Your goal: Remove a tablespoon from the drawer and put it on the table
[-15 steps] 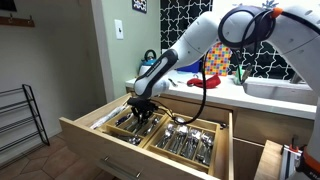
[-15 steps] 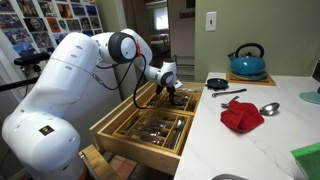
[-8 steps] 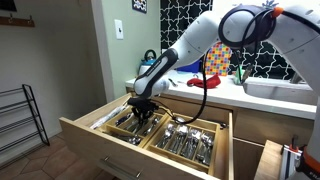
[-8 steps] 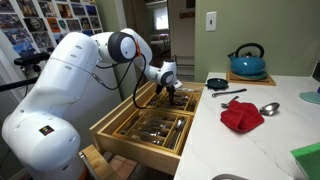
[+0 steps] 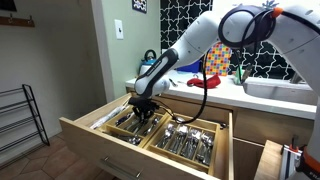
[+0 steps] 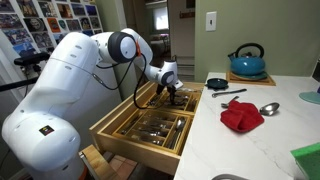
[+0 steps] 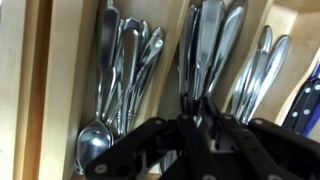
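The light-wood drawer (image 5: 100,145) stands pulled out in both exterior views (image 6: 128,143), with divider trays full of silver cutlery. My gripper (image 5: 141,115) reaches down into the back tray (image 6: 170,96). In the wrist view the fingertips (image 7: 197,108) are drawn close together over the middle compartment, still part open around a silver cutlery handle (image 7: 205,60); I cannot tell whether it is a spoon. Several spoons (image 7: 110,80) lie in the compartment to the left. The white table (image 6: 275,145) lies beside the drawer.
On the table are a red cloth (image 6: 241,116), a large spoon (image 6: 267,108), a small black pan (image 6: 217,82) and a blue kettle (image 6: 247,63). Wooden dividers (image 7: 172,60) stand close on both sides of the fingers. A wire rack (image 5: 20,115) stands on the floor.
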Robot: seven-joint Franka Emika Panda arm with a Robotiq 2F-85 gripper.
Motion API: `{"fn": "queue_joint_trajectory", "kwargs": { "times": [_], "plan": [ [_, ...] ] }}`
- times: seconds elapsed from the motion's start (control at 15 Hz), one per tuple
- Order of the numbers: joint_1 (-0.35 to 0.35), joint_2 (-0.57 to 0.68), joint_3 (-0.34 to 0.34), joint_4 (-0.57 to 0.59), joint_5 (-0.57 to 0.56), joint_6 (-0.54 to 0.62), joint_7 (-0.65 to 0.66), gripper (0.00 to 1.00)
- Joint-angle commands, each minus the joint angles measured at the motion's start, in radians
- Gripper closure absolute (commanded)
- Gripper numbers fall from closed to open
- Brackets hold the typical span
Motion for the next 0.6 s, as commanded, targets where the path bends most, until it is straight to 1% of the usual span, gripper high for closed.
{"fn": "queue_joint_trajectory", "kwargs": {
  "times": [0.0,0.07,0.13,0.27,0.33,0.4,0.53],
  "plan": [
    [0.006,0.008,-0.010,0.010,-0.005,-0.012,0.009,0.73],
    [0.005,0.010,-0.009,0.011,-0.004,-0.009,0.008,0.73],
    [0.005,0.011,-0.008,0.012,-0.004,-0.004,0.005,0.68],
    [0.005,0.014,-0.007,0.014,-0.005,-0.001,0.002,0.67],
    [0.006,0.015,-0.006,0.015,-0.006,-0.002,0.001,0.64],
    [0.006,0.016,-0.006,0.015,-0.006,-0.001,0.001,0.70],
    [0.007,0.018,-0.008,0.015,-0.008,0.004,0.000,0.77]
  ]
}}
